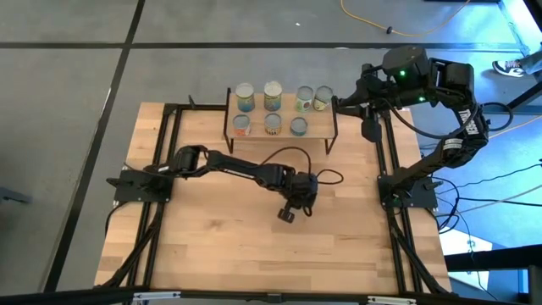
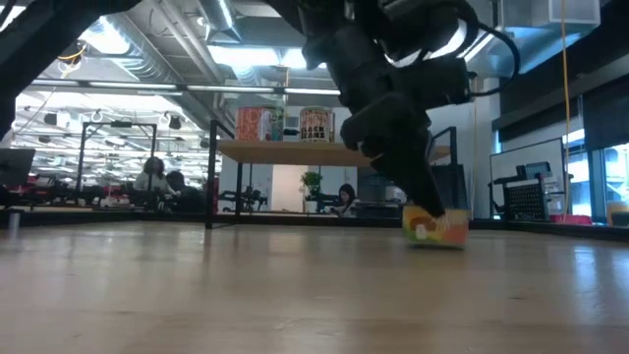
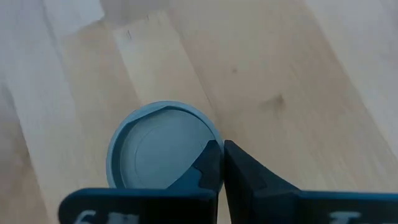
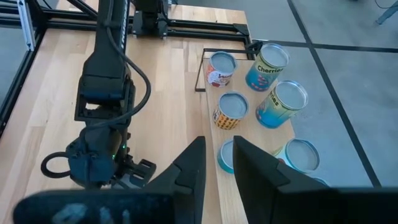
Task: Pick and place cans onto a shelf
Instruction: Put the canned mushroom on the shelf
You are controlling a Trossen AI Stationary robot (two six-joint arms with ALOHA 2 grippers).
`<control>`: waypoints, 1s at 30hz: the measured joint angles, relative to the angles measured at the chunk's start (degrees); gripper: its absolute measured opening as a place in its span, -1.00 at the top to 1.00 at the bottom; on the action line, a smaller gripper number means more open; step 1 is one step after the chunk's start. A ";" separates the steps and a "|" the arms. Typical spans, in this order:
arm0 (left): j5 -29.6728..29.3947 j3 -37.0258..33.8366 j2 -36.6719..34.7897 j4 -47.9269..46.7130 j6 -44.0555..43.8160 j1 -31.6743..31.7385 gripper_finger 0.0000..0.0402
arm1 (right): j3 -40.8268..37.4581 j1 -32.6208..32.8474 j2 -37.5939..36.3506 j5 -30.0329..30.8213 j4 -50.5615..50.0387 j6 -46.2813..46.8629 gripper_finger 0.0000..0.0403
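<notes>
Seven cans stood on the shelf top at the far edge of the table, four in the back row and three in front. The eighth can sat upright on bare wood near mid-table, well apart from the shelf. The left gripper hung just over it, fingers pressed almost together and pinching nothing. One fingertip overlapped the can's rim in the wrist view, and the lid lay off to one side, not between the fingers. Step in hand, by my read: the pick of the last can, grasp not yet made. The next move would call for spreading the fingers, centring them over the can, and dropping to straddle it before closing. The right gripper waited off the shelf's right end, fingers a little apart and empty. Room noted: open tabletop all round the can, nothing near to knock. On the shelf, the only clear gap was the front row's right end, beside the third can. That spot lay near the waiting right arm, so an approach from the table side looked safest. Black frame rails ran along both table sides, clear of the path.
</notes>
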 joint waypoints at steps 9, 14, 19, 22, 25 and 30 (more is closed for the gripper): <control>-1.72 -0.02 0.05 0.33 -0.09 -1.29 0.83 | 0.00 0.00 0.00 0.00 0.00 0.00 0.59; -6.32 -0.02 -0.20 0.57 -0.07 -2.39 0.80 | 0.00 0.00 0.00 0.00 0.00 0.02 0.59; -12.77 0.70 -1.98 -0.48 -0.25 -2.95 0.82 | 0.00 0.00 -0.02 0.00 -0.98 0.02 0.59; -13.16 3.31 -3.40 -2.36 -2.04 -2.44 0.84 | 0.00 0.00 -0.04 -0.16 -3.78 0.02 0.59; -13.10 5.69 -6.29 -7.77 -3.43 -1.54 0.87 | -0.25 0.04 -0.13 -1.19 -4.33 0.02 0.59; -13.23 8.98 -10.75 -9.44 -4.88 -0.14 0.93 | -3.54 0.22 -1.43 -9.43 -4.37 -2.80 0.59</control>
